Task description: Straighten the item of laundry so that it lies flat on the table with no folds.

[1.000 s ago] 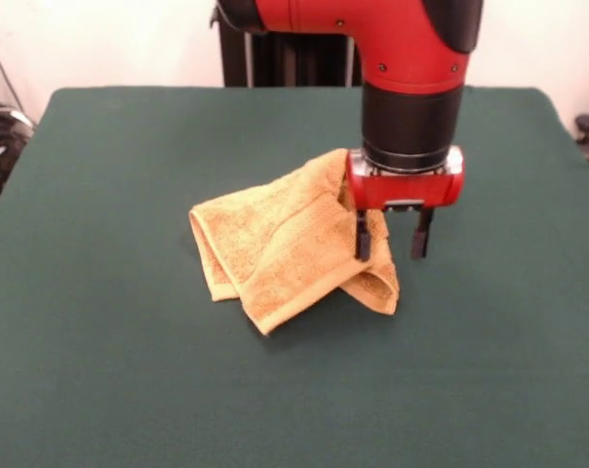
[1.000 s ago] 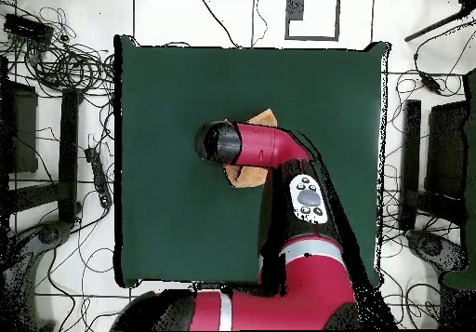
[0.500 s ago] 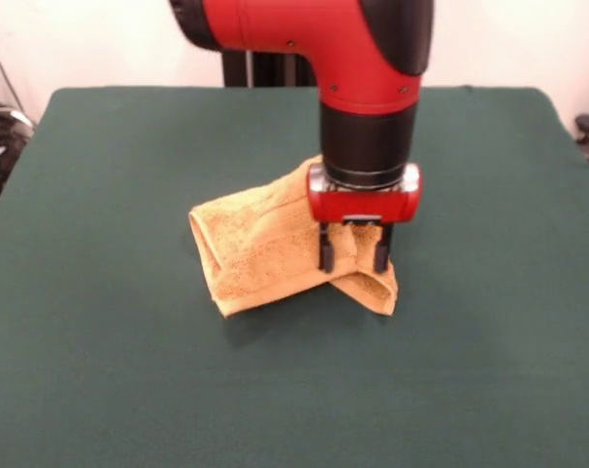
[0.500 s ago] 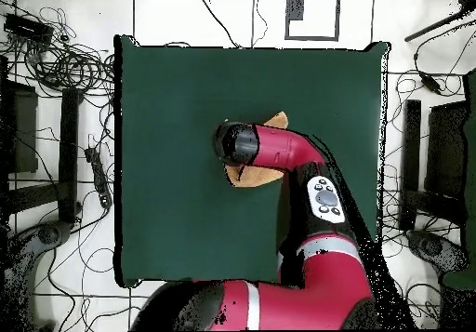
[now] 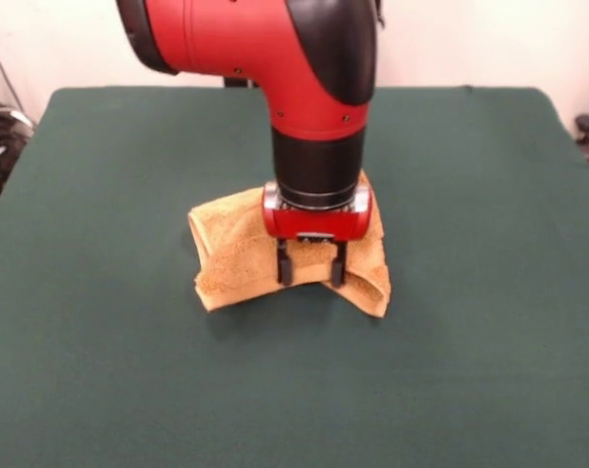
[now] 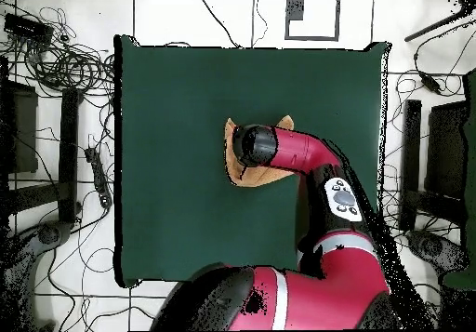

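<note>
Towel (image 5: 231, 258) and claw (image 5: 310, 276) meet near the middle of the table (image 5: 99, 370), well clear of every edge, as your robot works on the flattening job. You can see the mustard-yellow cloth bunched under the red and black arm (image 5: 314, 117), with one lobe spread toward the table's left edge in the front view and a smaller folded flap poking out on the other side of the claw. The two dark fingers (image 5: 284, 264) stand apart, low against the cloth; from this angle it looks as if they straddle a ridge of the towel rather than pinch it, though the wrist hides the contact. From above, only slivers of towel (image 6: 231, 152) show around the wrist, so its full outline is hard to judge.

Little of the job reads as finished: the towel is doubled over itself, with at least one thick fold running beneath the claw. You have the whole spread left to do, namely gripping a free corner or edge and drawing it outward until no layer overlaps.
</note>
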Controlling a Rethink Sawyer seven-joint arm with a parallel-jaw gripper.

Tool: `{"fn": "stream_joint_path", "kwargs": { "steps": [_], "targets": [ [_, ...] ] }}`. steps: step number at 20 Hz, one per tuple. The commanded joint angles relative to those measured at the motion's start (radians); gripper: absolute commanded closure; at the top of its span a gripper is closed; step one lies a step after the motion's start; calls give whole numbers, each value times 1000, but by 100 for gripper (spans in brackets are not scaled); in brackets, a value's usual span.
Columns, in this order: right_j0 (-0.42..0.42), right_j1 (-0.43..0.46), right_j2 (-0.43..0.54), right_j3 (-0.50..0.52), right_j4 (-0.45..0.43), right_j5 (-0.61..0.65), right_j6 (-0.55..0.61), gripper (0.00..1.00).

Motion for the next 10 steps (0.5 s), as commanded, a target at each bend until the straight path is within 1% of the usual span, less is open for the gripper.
{"fn": "stream_joint_path", "kwargs": {
  "steps": [1,2,3,10],
  "targets": [
    [4,42,25,-60,-55,92,4,0],
    [-1,44,31,-69,-59,112,-13,0],
    [-4,44,35,-75,-62,125,-24,100],
    [-15,34,51,-63,-69,127,-29,100]
  ]
}}
